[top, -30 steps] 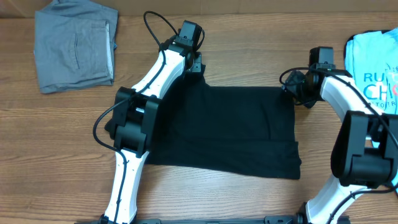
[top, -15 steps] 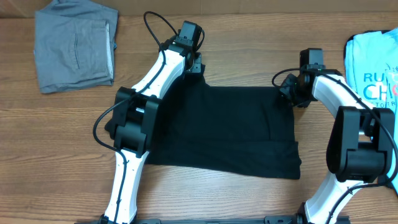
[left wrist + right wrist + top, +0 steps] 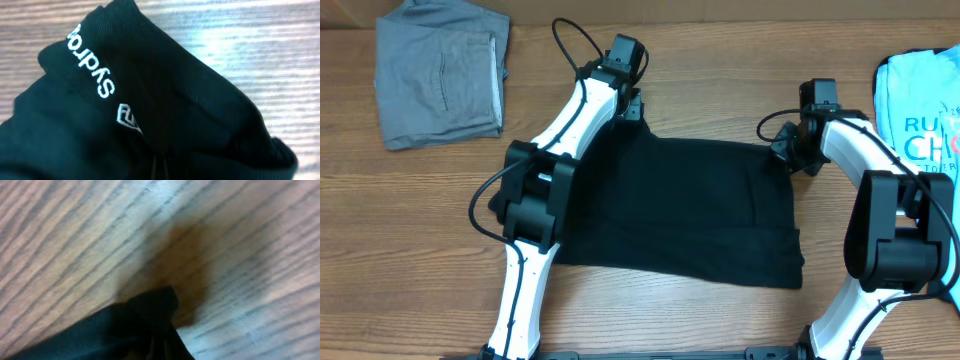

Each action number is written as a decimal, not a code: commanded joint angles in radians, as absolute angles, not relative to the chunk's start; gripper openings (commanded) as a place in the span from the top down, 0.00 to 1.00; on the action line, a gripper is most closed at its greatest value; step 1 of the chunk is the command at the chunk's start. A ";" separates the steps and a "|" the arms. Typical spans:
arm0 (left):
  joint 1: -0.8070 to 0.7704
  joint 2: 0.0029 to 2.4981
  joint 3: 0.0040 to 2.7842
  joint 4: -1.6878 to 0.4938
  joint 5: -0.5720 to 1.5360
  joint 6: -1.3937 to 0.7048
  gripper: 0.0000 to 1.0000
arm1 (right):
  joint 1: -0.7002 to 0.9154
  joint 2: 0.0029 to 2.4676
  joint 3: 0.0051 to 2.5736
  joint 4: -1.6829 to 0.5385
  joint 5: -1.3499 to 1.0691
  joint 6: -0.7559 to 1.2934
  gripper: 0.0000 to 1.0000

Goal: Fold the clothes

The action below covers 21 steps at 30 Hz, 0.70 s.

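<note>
The black garment (image 3: 690,210) lies spread flat in the middle of the table. My left gripper (image 3: 632,105) is shut on its far left corner. In the left wrist view the bunched black cloth (image 3: 165,100) with white stitched lettering (image 3: 95,65) fills just over half the picture and runs down between the jaws of the left gripper (image 3: 160,167). My right gripper (image 3: 782,148) is shut on the far right corner. In the right wrist view that black corner (image 3: 150,312) pokes up from the closed right gripper (image 3: 161,350) just above the wood.
A folded grey garment (image 3: 440,75) lies at the far left of the wooden table (image 3: 720,60). A light-blue printed T-shirt (image 3: 920,100) lies at the far right, close behind my right arm. The black garment's near edge lies between the two arm bases.
My right gripper came down on the black garment's far right corner and closed on it. The left arm and the garment have stayed put.
</note>
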<state>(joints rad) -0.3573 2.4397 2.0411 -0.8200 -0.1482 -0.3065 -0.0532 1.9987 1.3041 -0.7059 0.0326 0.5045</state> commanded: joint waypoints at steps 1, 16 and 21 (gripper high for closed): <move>-0.345 2.333 2.077 -0.877 -0.171 -0.284 0.96 | -0.072 2.018 1.359 -0.755 0.071 0.527 0.96; -0.339 2.104 2.077 -1.214 -0.176 -0.323 0.96 | -0.072 1.898 1.462 -0.998 0.066 0.581 0.96; -0.339 2.106 2.077 -1.371 -0.231 -0.370 0.96 | -0.072 1.871 1.462 -1.058 0.065 0.582 0.96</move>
<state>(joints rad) -0.3462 2.1189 2.0636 -1.3285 -0.1726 -0.3206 -0.0658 1.9175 1.4372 -1.0458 0.0525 0.5713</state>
